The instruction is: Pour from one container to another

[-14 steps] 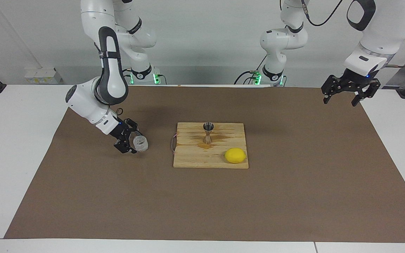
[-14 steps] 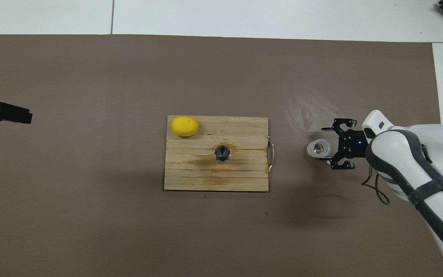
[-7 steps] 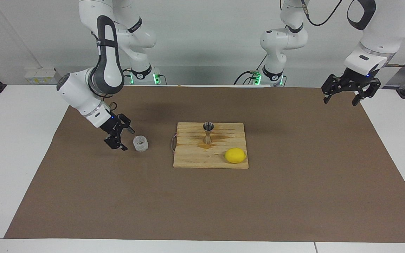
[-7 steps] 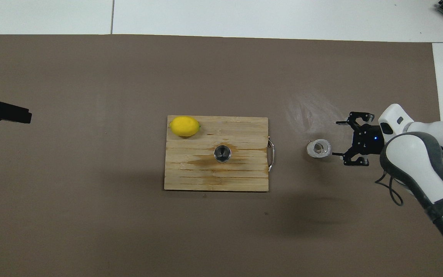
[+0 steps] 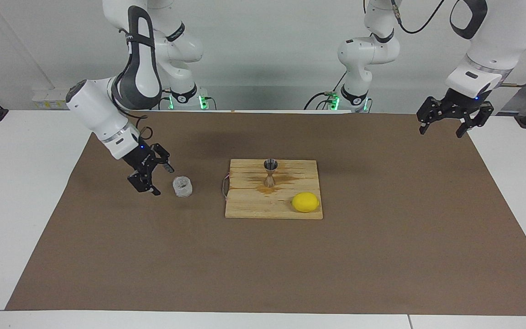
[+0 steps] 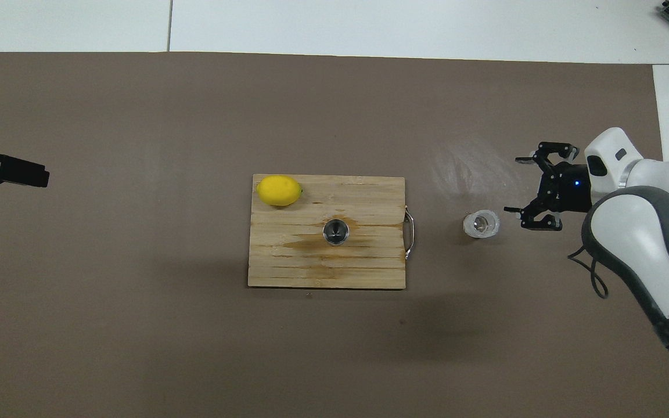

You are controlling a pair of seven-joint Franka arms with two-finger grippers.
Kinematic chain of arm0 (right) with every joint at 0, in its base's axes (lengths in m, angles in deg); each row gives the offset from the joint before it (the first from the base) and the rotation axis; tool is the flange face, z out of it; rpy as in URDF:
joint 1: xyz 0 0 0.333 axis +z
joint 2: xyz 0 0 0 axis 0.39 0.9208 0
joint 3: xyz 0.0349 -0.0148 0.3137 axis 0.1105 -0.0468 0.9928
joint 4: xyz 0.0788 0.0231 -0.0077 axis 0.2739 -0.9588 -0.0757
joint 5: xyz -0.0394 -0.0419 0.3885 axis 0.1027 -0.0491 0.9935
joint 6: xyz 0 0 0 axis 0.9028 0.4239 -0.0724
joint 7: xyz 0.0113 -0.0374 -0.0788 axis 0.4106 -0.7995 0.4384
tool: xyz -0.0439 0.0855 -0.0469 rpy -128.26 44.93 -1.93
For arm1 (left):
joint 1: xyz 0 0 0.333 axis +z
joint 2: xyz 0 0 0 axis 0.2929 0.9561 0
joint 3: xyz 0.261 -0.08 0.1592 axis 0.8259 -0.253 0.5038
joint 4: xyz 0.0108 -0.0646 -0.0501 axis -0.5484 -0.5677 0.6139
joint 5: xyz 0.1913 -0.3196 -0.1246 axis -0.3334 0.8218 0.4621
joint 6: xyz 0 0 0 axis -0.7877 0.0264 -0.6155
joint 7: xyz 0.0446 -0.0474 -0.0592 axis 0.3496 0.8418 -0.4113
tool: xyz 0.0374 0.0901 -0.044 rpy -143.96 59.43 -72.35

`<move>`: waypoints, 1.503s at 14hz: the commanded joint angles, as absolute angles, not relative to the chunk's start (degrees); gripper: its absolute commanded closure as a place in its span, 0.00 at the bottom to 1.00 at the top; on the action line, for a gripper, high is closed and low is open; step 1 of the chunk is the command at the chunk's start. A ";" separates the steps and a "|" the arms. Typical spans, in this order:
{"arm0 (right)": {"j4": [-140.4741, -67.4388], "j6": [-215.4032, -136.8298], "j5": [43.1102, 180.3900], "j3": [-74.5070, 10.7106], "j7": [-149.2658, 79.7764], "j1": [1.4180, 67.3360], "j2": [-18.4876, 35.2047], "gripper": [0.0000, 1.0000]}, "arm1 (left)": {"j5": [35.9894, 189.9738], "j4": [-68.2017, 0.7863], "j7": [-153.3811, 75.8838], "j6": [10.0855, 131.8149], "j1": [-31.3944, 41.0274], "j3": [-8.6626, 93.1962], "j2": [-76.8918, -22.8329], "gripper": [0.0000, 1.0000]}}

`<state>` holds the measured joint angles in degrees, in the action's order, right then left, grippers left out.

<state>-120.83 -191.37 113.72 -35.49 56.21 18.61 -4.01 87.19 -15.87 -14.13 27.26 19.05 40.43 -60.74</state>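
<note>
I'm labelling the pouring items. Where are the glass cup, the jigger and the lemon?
glass cup [image 5: 182, 186], facing view, on its textured wall.
jigger [image 6: 335, 231], overhead view, inside its open top cone.
lemon [image 5: 305, 202], facing view, middle of its yellow peel.

Yellow lemon [image 5: 305, 202]; silvery jigger [image 5: 270, 172]; brown mat [image 5: 381, 256].

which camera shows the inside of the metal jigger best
The overhead view: it looks straight down into the jigger on the wooden board, showing its open mouth and bowl. The facing view shows its hourglass side profile, with only the rim's edge visible.
</note>
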 commanded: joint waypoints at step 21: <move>-89.68 -157.49 83.18 -34.71 -53.23 24.18 -2.76 0.00 | 87.76 -15.74 -13.81 27.75 19.58 40.46 -60.72 0.00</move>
